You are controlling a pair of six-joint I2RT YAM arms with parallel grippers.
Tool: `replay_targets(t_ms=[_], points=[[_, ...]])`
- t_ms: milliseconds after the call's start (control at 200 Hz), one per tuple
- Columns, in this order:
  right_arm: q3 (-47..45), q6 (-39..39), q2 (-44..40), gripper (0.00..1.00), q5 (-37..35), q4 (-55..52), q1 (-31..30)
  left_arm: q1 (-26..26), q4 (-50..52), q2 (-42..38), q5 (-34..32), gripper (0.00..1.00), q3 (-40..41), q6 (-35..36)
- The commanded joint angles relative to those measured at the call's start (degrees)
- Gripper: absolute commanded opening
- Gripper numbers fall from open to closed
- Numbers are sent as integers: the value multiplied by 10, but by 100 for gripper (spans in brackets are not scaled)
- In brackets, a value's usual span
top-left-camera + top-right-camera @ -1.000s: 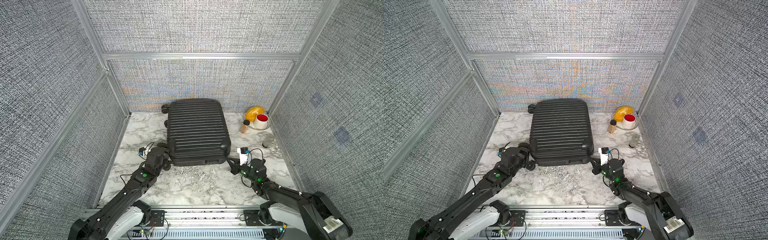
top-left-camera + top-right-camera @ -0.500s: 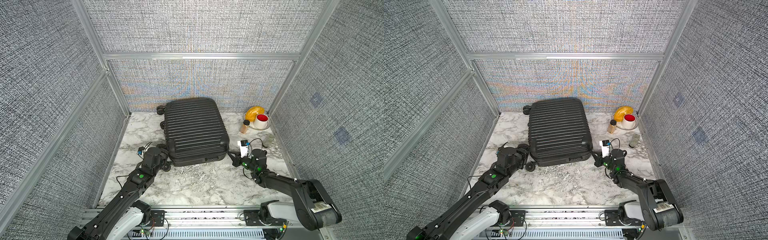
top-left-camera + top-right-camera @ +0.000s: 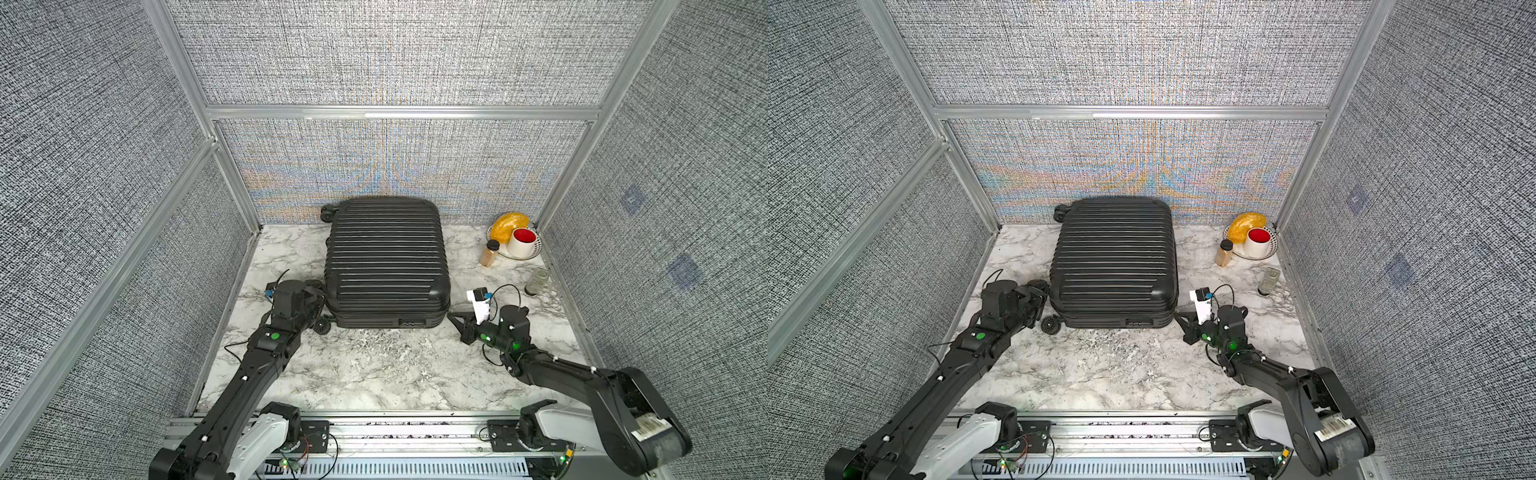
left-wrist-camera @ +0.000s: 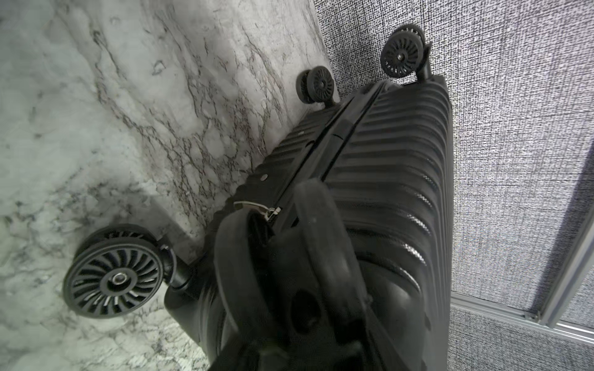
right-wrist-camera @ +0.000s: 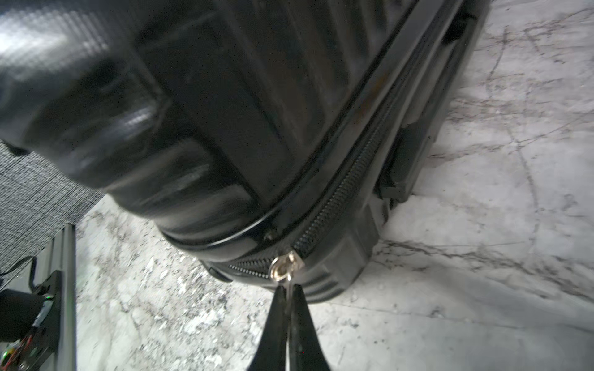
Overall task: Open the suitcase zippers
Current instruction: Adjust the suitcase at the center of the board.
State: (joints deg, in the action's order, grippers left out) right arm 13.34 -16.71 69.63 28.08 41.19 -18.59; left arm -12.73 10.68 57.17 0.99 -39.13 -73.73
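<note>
The suitcase (image 3: 386, 257), flat on the marble table (image 3: 374, 374), has swung squarer toward the left gripper (image 4: 273, 208), whose part-open jaws are clamped round a caster wheel, so the right gripper (image 5: 288, 287), pinched shut on the corner zipper pull (image 5: 283, 266), seems to drag the case too.

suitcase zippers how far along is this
Done: right pincer is shut on one metal pull at a near corner of the suitcase. In hand: left pincer holds a caster wheel; the second pull lies free beyond it. To do: run both pulls round; it sits closed.
</note>
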Motion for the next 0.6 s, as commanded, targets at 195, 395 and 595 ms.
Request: replay_targets(t_ms=[195,395,595], points=[[-39,-30,-50,0,-74,43,-99,71,102,151,-10,69,-148,187],[-35,-32,-41,0,-77,45,-107,71,172,132,-33,100,-202,263],[-36,-30,-36,0,-82,44,-106,4,198,33,-24,99,-215,419]])
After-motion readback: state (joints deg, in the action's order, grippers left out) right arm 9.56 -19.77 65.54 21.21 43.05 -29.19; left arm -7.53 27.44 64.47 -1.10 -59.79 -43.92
